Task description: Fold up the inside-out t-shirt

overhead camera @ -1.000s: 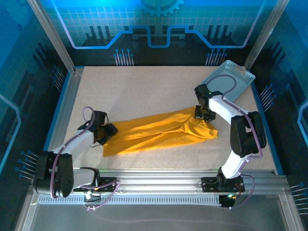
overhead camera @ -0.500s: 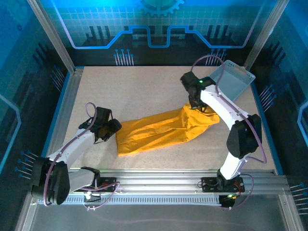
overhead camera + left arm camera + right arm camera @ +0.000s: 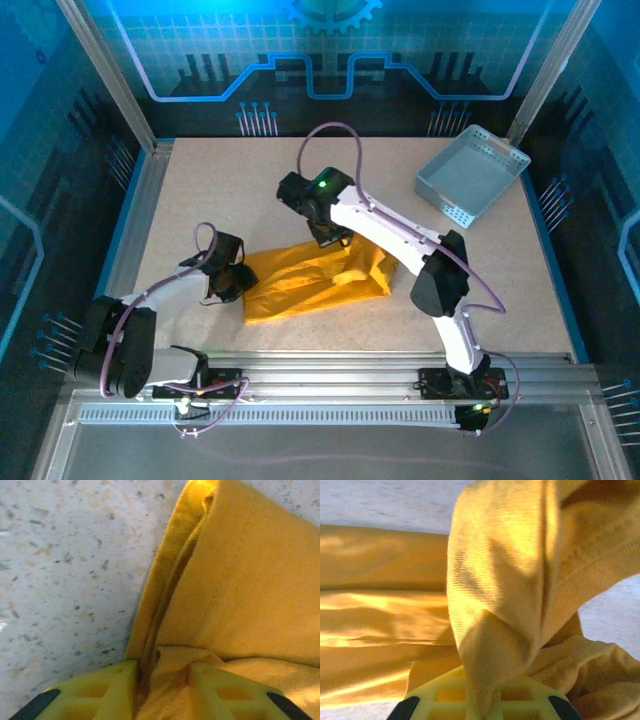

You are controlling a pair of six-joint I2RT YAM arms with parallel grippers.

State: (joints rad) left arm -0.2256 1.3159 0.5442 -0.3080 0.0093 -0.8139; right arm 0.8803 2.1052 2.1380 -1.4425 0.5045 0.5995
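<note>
Clenching the mustard-yellow soft cloth t-shirt (image 3: 310, 283) between its fingers, the right gripper (image 3: 481, 692) holds a fold that seems only half laid.

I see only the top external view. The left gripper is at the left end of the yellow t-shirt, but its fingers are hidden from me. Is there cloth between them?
Observer: Yes, in the left wrist view a fold of the t-shirt lies between the fingers of the left gripper; whether they clamp it I cannot tell.
Operator: And the right gripper?
Observer: The right gripper is shut on the t-shirt; a pinched fold rises from its pads.
Operator: What lies beside the left fingers?
Observer: The shirt's layered edge, resting on the speckled table.
</note>
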